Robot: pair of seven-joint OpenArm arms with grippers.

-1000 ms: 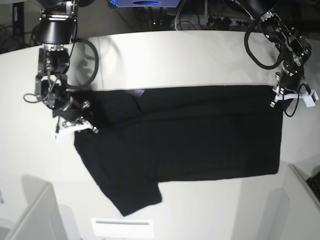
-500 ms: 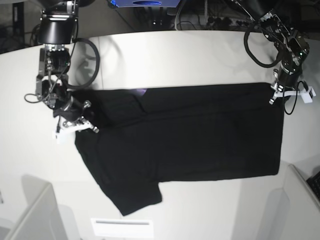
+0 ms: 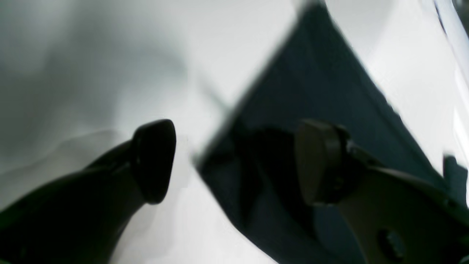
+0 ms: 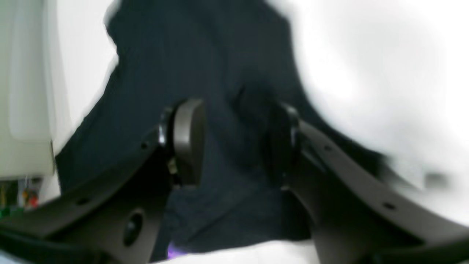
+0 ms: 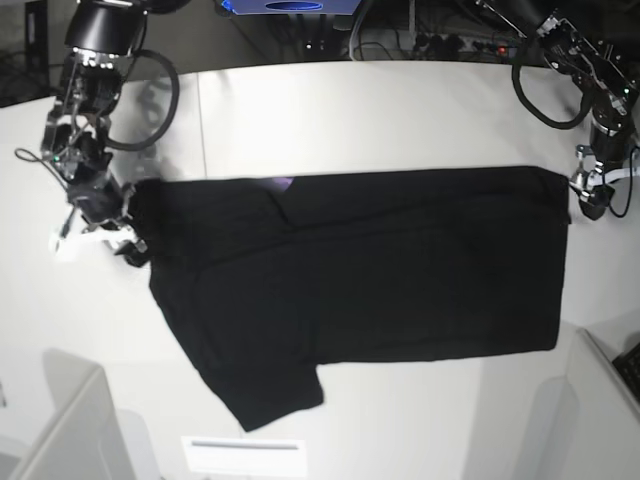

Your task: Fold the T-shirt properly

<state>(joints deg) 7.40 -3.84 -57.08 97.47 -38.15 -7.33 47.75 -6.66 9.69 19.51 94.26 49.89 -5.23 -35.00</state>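
The black T-shirt lies folded in half on the white table, plain side up, with one sleeve pointing to the front left. A sliver of purple print shows at its far edge. My left gripper is open just off the shirt's far right corner. In the left wrist view the left gripper hangs open over that shirt corner. My right gripper is at the shirt's left edge. In the right wrist view the right gripper is open with the shirt beneath it.
A white label sheet lies at the table's front edge. Pale bins stand at the front left and front right. Cables and a blue device sit behind the table.
Both grippers have moved outward. The right gripper went left to the shirt's left edge. The left gripper went right, off the far right corner. The shirt lies flat.
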